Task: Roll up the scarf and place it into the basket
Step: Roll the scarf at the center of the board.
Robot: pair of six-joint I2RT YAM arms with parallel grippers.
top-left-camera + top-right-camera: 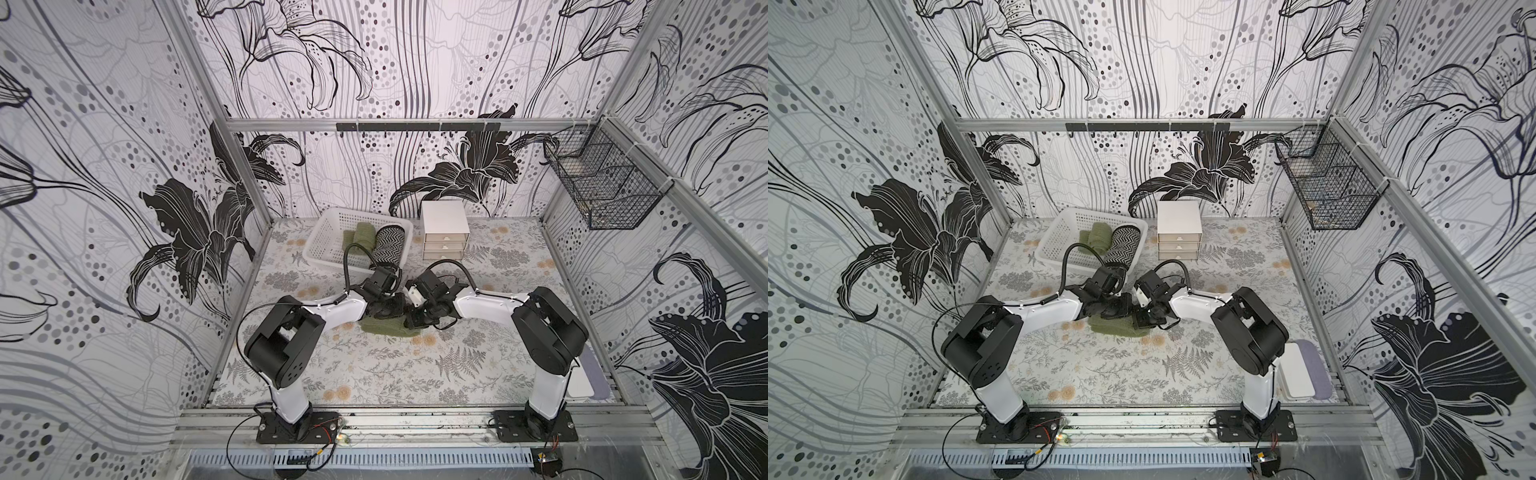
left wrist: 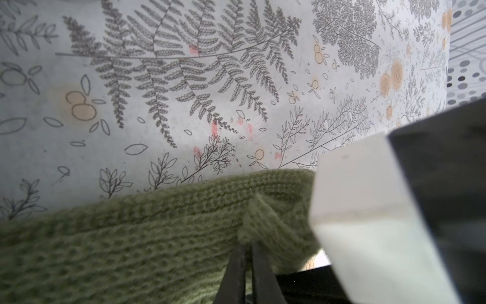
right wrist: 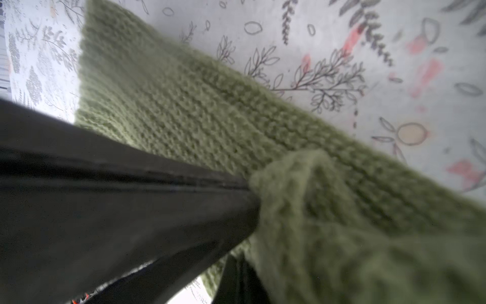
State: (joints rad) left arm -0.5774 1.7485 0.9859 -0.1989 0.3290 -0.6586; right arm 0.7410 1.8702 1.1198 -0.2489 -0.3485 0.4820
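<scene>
Jaws on both arms are clenched: the left arm's jaws and the right arm's jaws each pinch a raised fold of the olive-green knitted scarf [image 1: 386,328] [image 2: 131,237] [image 3: 184,105], close beside each other. The scarf lies flat mid-way across the fern-printed counter [image 1: 374,365]. It is on the near side of the shallow white perforated plastic basket [image 1: 316,249], which sits far left and holds a green knitted roll [image 1: 359,239] and a black-and-white chevron roll [image 1: 390,245].
</scene>
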